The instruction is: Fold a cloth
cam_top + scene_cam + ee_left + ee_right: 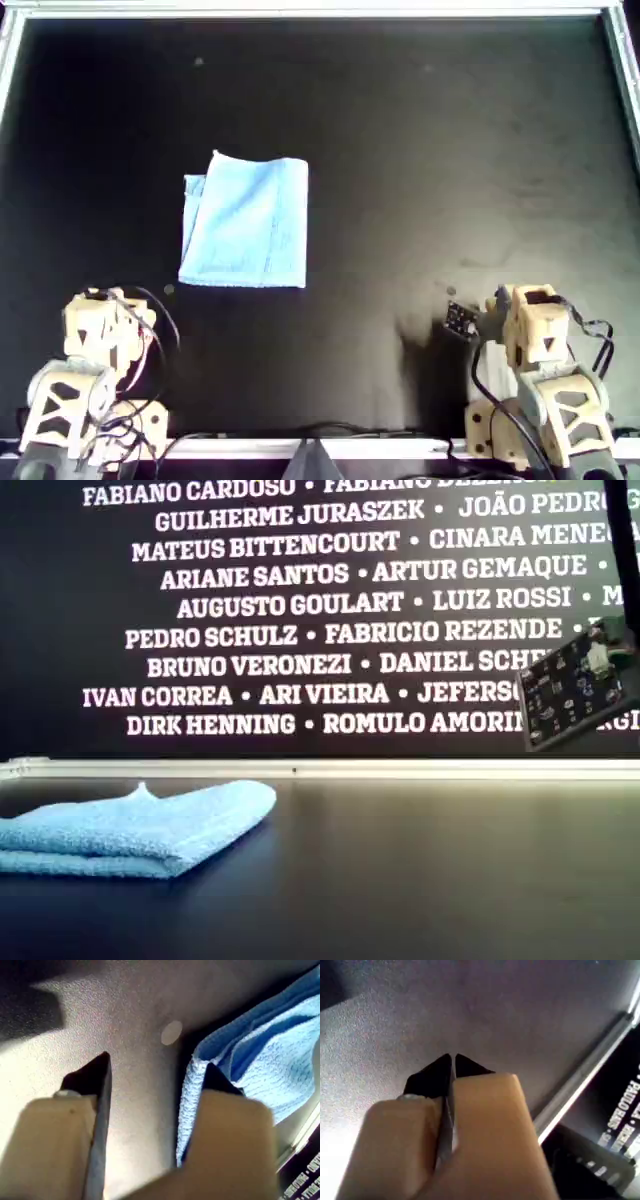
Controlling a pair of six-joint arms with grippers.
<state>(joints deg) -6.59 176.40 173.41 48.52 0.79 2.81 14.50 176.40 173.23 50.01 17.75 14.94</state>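
the cloth (246, 224) lies folded on the black table (420, 180), left of centre in the overhead view, a light blue rectangle with a narrow strip of an under-layer showing along its left edge in that view and one corner poking up at its far side. in the exterior view the cloth (130, 830) sits low at the exterior view's left, 2 layers visible with a rounded fold facing the exterior view's right and a small peak rising from its top. the left gripper (155, 1072) rests above the table with its jaws spread wide and nothing between them; the left wrist view shows bare table in the gap, and the cloth (260, 1060) just beside one dark fingertip, though whether that tip touches the fabric cannot be told. a small pale round spot (171, 1032) marks the table near the cloth's corner. in the overhead view the left arm (95, 350) is at the lower left, near the cloth's closest edge. the right gripper (453, 1062) has its jaws pressed together, empty, over bare table well apart from the cloth; its arm (535, 360) stands at the overhead view's lower right. a small circuit board (575, 685) hangs at the exterior view's right, in front of a dark wall (300, 610) printed with white names. a pale rail (330, 769) edges the table's far side.
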